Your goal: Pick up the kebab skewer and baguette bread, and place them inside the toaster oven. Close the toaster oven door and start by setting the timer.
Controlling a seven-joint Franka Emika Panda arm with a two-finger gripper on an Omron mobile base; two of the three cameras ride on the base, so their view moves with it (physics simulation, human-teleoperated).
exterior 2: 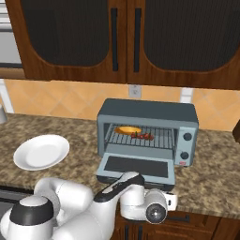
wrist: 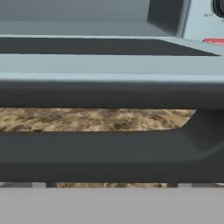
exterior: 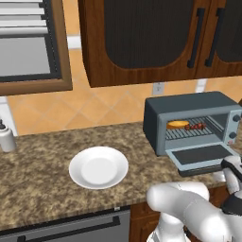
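Observation:
The blue-grey toaster oven (exterior: pixel 189 106) (exterior 2: pixel 145 110) stands on the counter, and its toaster oven door (exterior: pixel 203 156) (exterior 2: pixel 136 166) is dropped flat open. On the wire rack inside lie the golden baguette bread (exterior: pixel 177 124) (exterior 2: pixel 128 130) and, to its right, the dark red kebab skewer (exterior: pixel 196 126) (exterior 2: pixel 143 136). My gripper (wrist: pixel 112 185) is low at the door's front edge, facing the dark bar handle (wrist: pixel 109 153) from very close. Its tips sit wide apart at the bottom corners of the hand view, open, with nothing between them.
An empty white plate (exterior: pixel 99 167) (exterior 2: pixel 41 151) sits on the granite counter (exterior: pixel 42 184) left of the oven. A small shaker (exterior: pixel 5 137) stands at the far left. Dark wood cabinets (exterior 2: pixel 126 37) hang above. The oven's knobs (exterior 2: pixel 187 137) are on its right panel.

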